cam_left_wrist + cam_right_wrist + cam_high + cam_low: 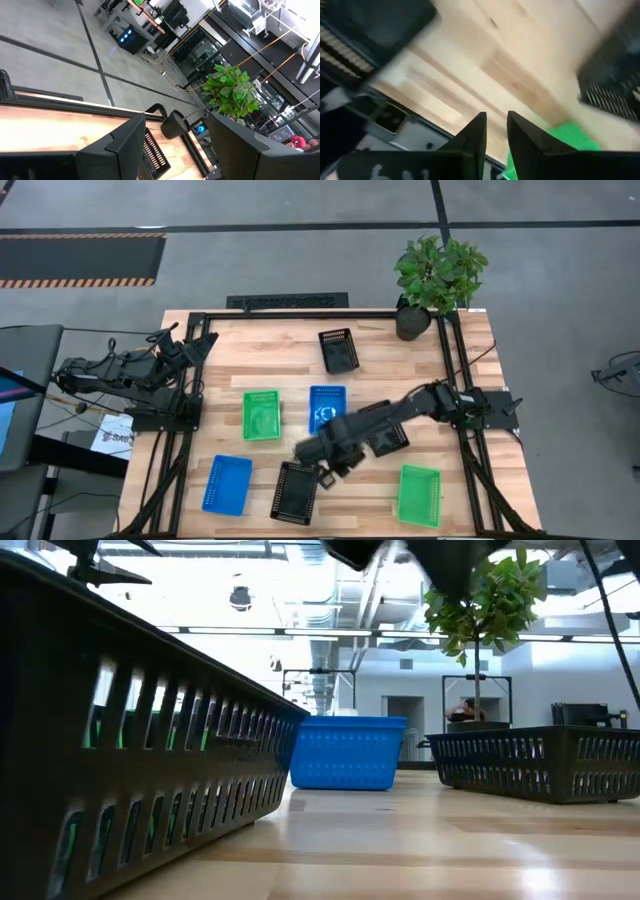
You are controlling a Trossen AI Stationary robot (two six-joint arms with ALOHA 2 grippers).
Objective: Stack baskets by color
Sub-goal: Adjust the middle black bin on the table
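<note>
Several baskets rest bottom-down on the wooden table (460,370): black ones at the far middle (338,350), under my right arm (388,430) and near the front (296,492); green ones (262,415) (419,495); blue ones (327,408) (227,484). My right gripper (322,470) (496,116) hangs above the table beside the front black basket, pointing steeply down, fingers a narrow gap apart with nothing between them. My left gripper (195,345) (176,117) waits open at the far left, empty.
A potted plant (437,275) stands at the table's far right corner. A black frame runs along the table's edges (300,313). In the low view the front black basket (150,770) fills the left, with a blue one (348,752) and a black one (540,762) behind.
</note>
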